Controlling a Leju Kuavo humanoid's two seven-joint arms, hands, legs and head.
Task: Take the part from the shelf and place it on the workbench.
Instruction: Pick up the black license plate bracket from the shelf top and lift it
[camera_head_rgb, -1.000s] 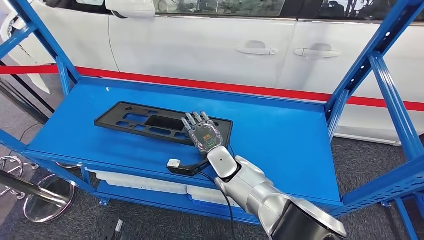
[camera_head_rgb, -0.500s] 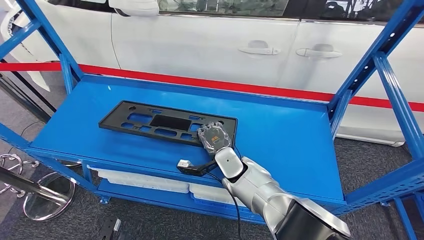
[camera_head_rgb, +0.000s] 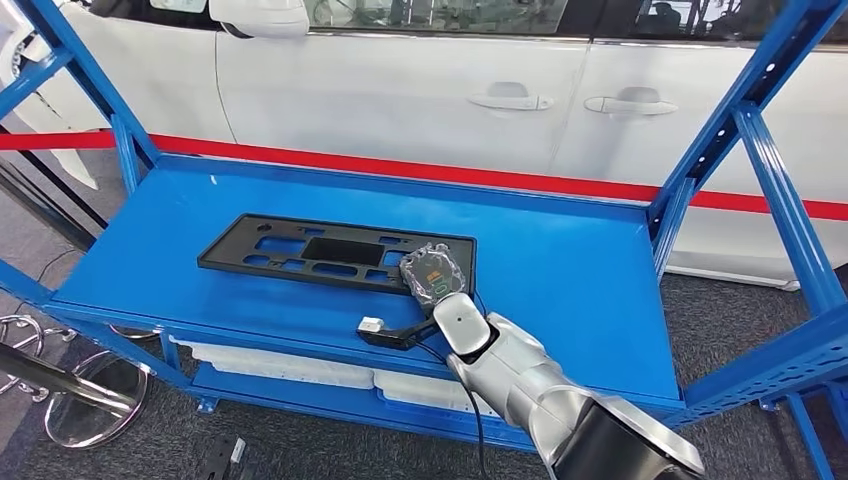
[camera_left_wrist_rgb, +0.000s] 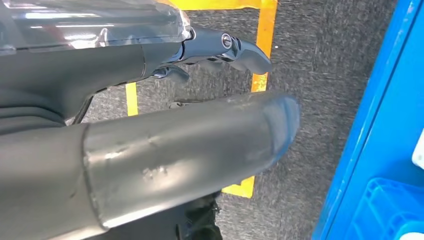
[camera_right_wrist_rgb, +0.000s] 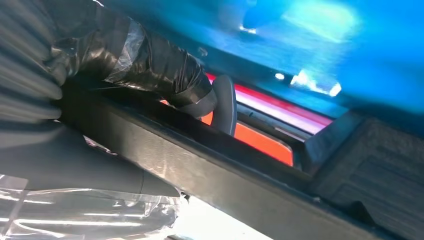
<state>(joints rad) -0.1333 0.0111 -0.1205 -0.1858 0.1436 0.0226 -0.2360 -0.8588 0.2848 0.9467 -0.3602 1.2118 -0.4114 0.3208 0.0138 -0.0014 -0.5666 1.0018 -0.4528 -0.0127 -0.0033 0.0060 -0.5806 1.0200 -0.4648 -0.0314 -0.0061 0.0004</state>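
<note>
Your right hand (camera_head_rgb: 435, 273) sits on the near right corner of the part (camera_head_rgb: 330, 252), a flat black panel with cut-outs lying on the blue shelf (camera_head_rgb: 560, 280). In the head view the back of the hand faces up and covers that corner, fingers tucked down out of sight over the panel's edge. The right wrist view is closer: the thumb (camera_right_wrist_rgb: 165, 75) is wrapped over one face of the panel's edge bar (camera_right_wrist_rgb: 210, 175) and the rest of the hand lies against the other face, so you are gripping the part at that corner. The rest of the panel runs away to the left of the hand, roughly along the shelf's length, nearer the front edge than the back rail. You cannot tell from these views whether the gripped corner is raised off the shelf or flat on it.

Your left hand (camera_left_wrist_rgb: 150, 115) hangs low beside the shelf frame, above dark carpet with yellow floor tape (camera_left_wrist_rgb: 262, 45). It holds nothing; thumb and fingers are apart, fingers only loosely curved.

Behind the shelf is a white car (camera_head_rgb: 420, 90) with a red stripe (camera_head_rgb: 400, 168) in front of it. A lower shelf level carries pale trays (camera_head_rgb: 290, 362).
</note>
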